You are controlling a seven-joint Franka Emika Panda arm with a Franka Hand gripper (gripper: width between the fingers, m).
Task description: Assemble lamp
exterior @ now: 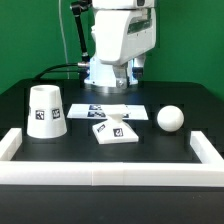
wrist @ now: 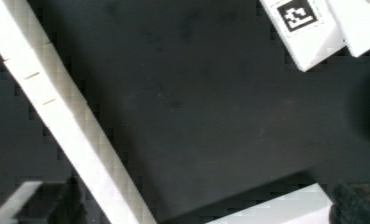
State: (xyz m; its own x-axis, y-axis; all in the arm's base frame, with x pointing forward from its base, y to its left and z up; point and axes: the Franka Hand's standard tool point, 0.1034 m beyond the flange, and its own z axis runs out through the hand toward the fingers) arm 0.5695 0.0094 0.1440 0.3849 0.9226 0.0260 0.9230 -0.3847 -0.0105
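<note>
Assembly has not begun: the three parts are well apart. The base lies bare, the shade stands off to the exterior view's left of it, and the bulb rests to its right. The gripper looks wide and empty.

On the worktop the shade, the base and the bulb stand apart, with bare black lanes between them. The marker board lies flat just behind the base. A low white rail closes the front and both sides. The back is open.
</note>
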